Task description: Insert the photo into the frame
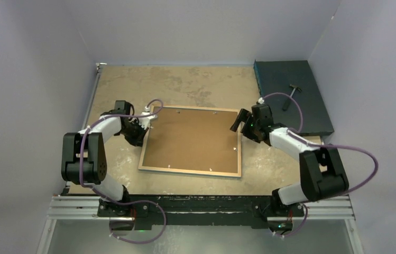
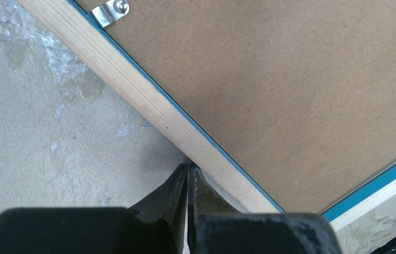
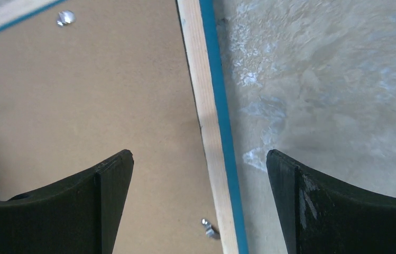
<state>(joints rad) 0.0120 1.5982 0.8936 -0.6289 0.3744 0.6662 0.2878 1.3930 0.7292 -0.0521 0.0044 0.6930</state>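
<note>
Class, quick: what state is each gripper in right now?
Left gripper: closed, empty, tips at the frame's edge.
Right gripper: open, straddling the frame's edge.

L arm (image 1: 87,153) rises from its base at bottom left of the top view, elbow folded high, white forearm running fwd and inward to the wrist. L gripper (image 1: 140,126) sits low, pointing right twd the other arm; in its wrist cam the two black fingers (image 2: 177,191) are pressed together, tips meeting (only a hairline seam btw them). R arm (image 1: 320,172) mirrors it: base bottom right, elbow bent up, white forearm angled fwd and left. R gripper (image 1: 239,121) is spread wide, its fingers (image 3: 106,185) standing far apart at either side of the wrist view, tips pointing fwd and down. The two grippers are roughly level w/ each other, well apart.
</note>
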